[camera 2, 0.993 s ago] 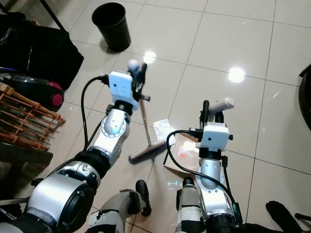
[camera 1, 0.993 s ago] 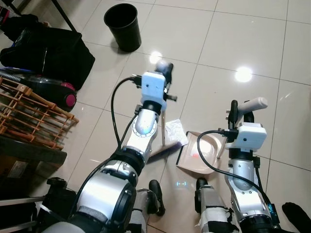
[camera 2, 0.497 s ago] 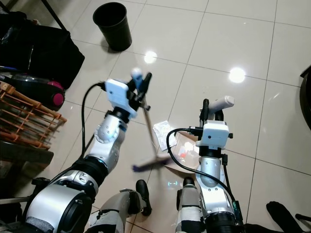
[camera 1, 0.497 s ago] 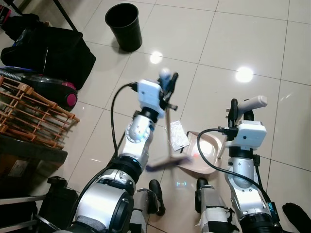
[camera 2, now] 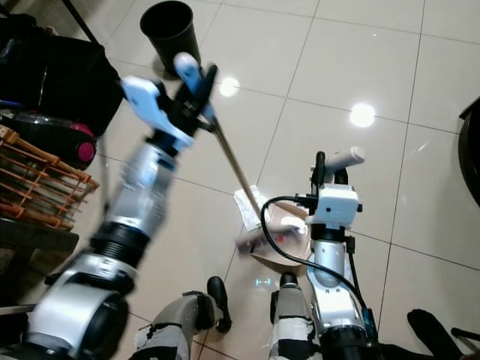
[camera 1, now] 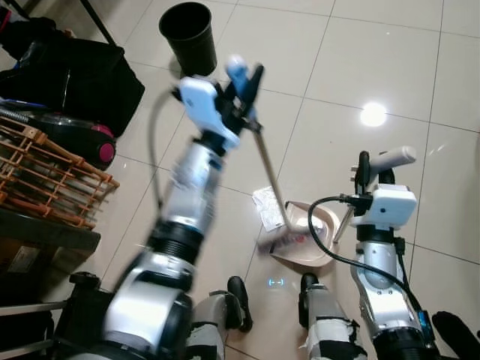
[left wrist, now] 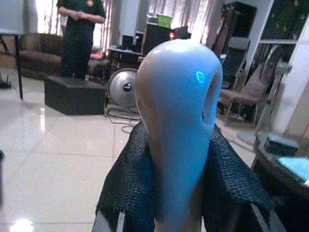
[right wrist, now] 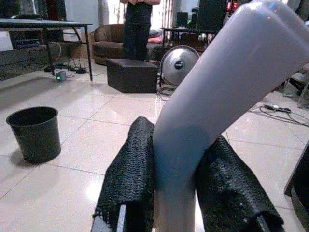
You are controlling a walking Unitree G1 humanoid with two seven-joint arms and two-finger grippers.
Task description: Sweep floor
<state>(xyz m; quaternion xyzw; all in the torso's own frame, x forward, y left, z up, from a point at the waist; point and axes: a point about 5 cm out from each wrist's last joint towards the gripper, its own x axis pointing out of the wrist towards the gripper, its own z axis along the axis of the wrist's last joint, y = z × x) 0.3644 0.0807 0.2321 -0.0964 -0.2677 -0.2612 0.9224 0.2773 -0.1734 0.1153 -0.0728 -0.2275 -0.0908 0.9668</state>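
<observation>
I saw a tiled floor [camera 1: 352,67] under the robot, glossy, with two bright light reflections. At far left lay a black bag [camera 1: 71,75], with a wooden crate [camera 1: 45,176] nearer and a dark vacuum [camera 1: 79,139] with a pink end between them. A black bin [camera 1: 187,34] stood on the floor at far centre-left.

My left arm was raised and blurred. The left gripper [camera 1: 241,84] was clamped on the top of the broom [camera 1: 271,180]. In the left wrist view both fingers [left wrist: 130,183] pressed against the rounded handle end, which carried a small blue glint. The broom shaft ran down and to the right from that grip. Its head, blurred, met the floor at the near-left lip of the dustpan [camera 1: 311,240].

The right gripper [camera 1: 373,169] was closed on the pale dustpan handle [camera 1: 390,157]. In the right wrist view its fingers [right wrist: 130,179] squeezed the handle from both sides. The dustpan lay on the floor between my arms, just ahead of my feet. A small red bit showed inside it; I could not tell what it was.

A crumpled white wrapper [camera 1: 268,206] lay on the floor just left of the dustpan, touching the broom shaft's line.

A person [left wrist: 79,36] stood in the far room beside a floor fan [left wrist: 123,87].
</observation>
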